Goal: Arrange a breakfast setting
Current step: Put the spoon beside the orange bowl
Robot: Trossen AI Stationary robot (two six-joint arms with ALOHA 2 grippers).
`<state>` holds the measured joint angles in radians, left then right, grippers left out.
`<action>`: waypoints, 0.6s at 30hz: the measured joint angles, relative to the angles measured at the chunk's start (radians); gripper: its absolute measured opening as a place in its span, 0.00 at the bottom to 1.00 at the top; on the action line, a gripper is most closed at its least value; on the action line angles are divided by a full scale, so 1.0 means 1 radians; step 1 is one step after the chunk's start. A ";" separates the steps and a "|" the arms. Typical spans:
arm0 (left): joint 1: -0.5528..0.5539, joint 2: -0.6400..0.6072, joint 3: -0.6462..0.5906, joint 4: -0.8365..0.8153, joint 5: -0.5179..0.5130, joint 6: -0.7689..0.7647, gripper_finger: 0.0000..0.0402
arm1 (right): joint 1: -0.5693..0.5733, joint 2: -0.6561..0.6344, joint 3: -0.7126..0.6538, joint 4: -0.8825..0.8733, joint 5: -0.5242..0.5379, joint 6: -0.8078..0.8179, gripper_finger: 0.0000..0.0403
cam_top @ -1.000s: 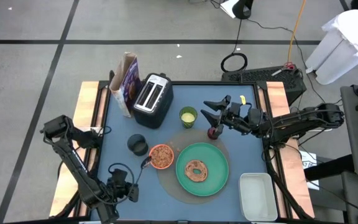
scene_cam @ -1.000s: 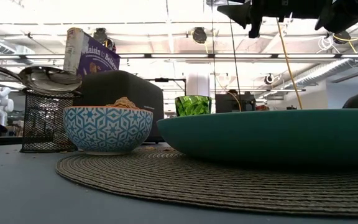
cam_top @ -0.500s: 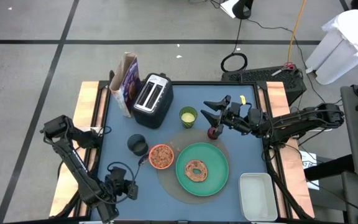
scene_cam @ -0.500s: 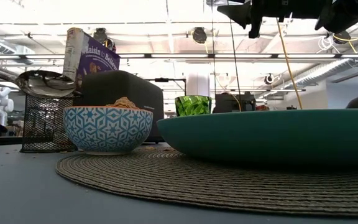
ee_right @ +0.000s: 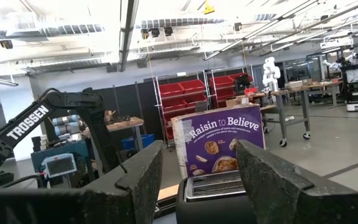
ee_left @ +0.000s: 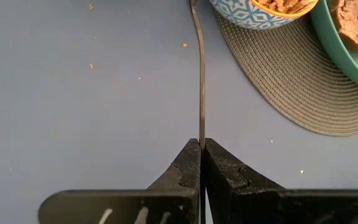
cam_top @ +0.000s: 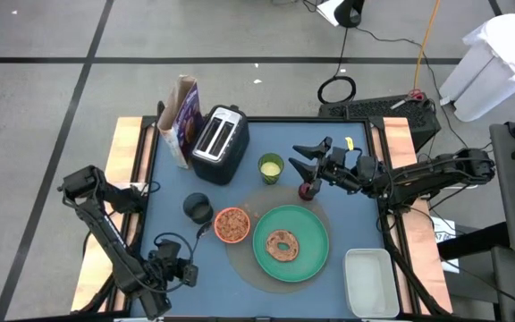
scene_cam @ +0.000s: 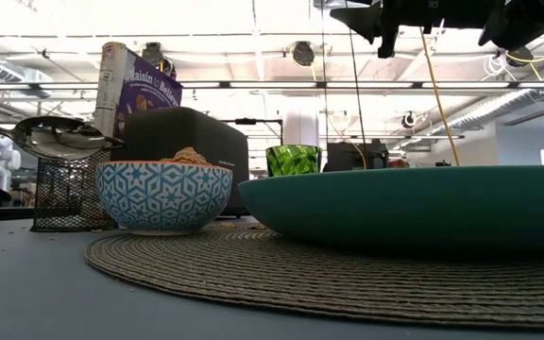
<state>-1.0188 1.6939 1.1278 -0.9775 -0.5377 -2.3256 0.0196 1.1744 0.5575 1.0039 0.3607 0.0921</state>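
Observation:
A brown bagel [cam_top: 282,243] lies on the green plate [cam_top: 307,261], which sits on a round woven mat [cam_top: 242,262]. The orange bowl [cam_top: 232,224], blue-patterned outside [scene_cam: 163,195], stands on the mat's left part. The dark-red fruit [cam_top: 308,190] rests on the table beyond the plate. The purple cereal box [cam_top: 184,121] stands at the far left. My left gripper [cam_top: 189,259], near the table's front left, is shut on the metal spoon [ee_left: 200,68]. My right gripper [cam_top: 304,159] is open above the fruit, its fingers level [ee_right: 197,180]. My left gripper pinches the spoon's handle near its free end [ee_left: 201,134] between its two shut fingers. The fingers come from the table's near-left side and lie along the handle. The spoon is lifted clear; its bowl [scene_cam: 55,135] hangs left of the orange bowl, in front of the mesh cup.
A black toaster [cam_top: 219,143] stands beside the cereal box, and a green glass [cam_top: 270,167] stands right of it. A black mesh cup [cam_top: 198,208] stands left of the bowl. A white tub [cam_top: 369,282] sits at the near right corner. Bare blue table [ee_left: 73,93] lies at the near left.
My left gripper has drawn the spoon a little toward the table's left edge and slightly down; in the low view its bowl has slid left away from the orange bowl. My right arm has kept still.

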 joint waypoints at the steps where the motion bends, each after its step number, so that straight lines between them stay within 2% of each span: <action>1: 0.002 0.000 0.000 0.000 0.000 0.000 0.02 | 0.000 0.000 0.000 0.000 0.000 0.000 0.49; 18: 0.075 0.002 0.000 0.001 0.024 -0.002 0.02 | 0.000 0.000 0.000 0.016 0.000 0.000 0.49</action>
<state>-0.9435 1.6954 1.1278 -0.9762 -0.5133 -2.3280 0.0196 1.1744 0.5575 1.0203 0.3603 0.0925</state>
